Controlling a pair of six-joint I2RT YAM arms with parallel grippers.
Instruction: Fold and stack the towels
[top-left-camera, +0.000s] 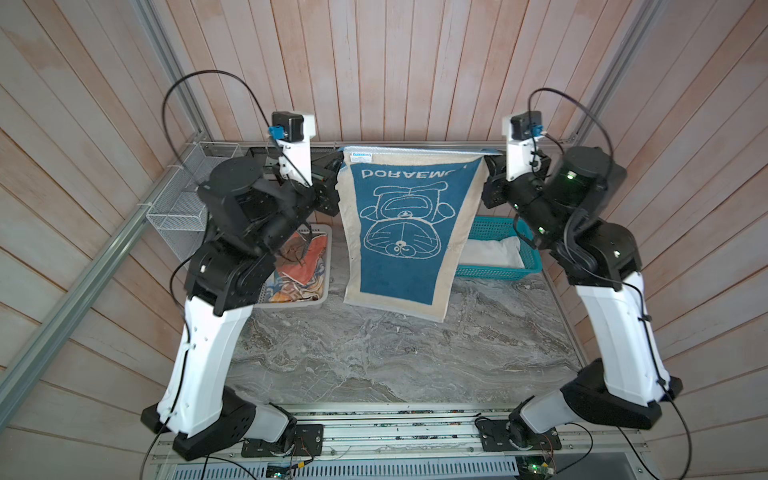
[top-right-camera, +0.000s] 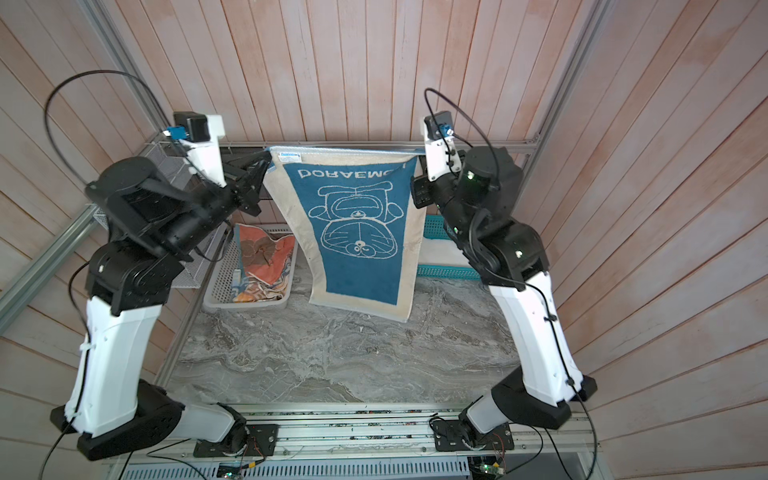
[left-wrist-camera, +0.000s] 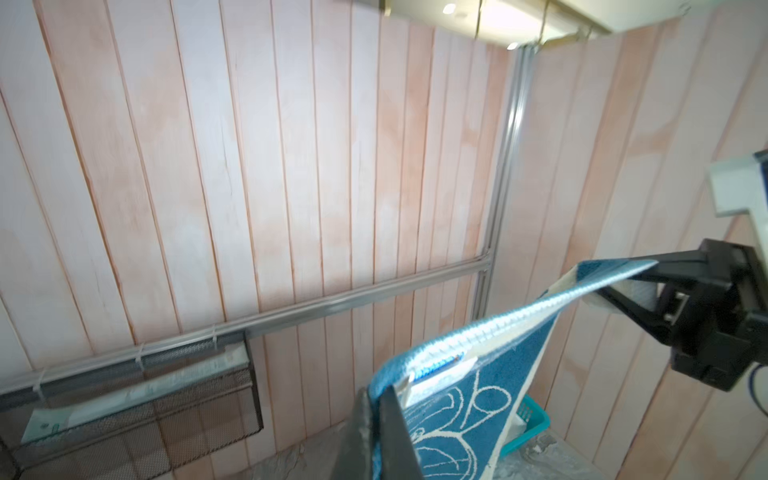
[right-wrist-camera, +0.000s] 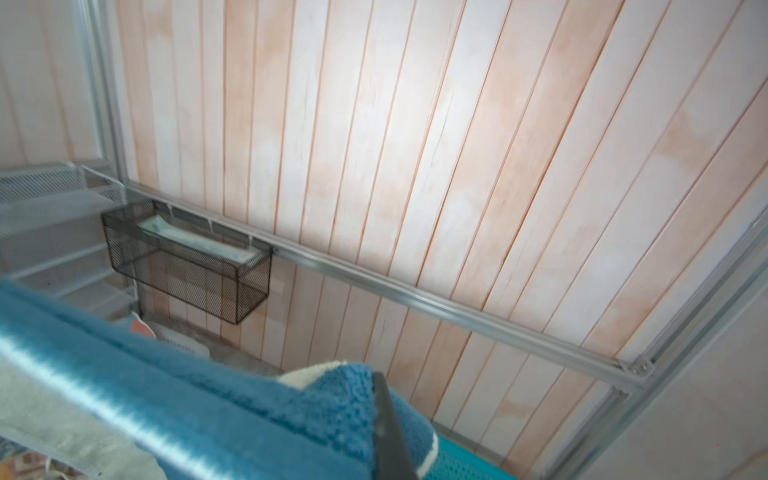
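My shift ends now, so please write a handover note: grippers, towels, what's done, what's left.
Left gripper: shut on a top corner of the Doraemon towel.
Right gripper: shut on the other top corner. The towel hangs spread out, unfolded, over the marble table.
White towel lies in the teal basket, apparently done.
Orange towel and block-lettered towel lie crumpled in the white basket.
Left: fold the Doraemon towel, then those two, and stack.
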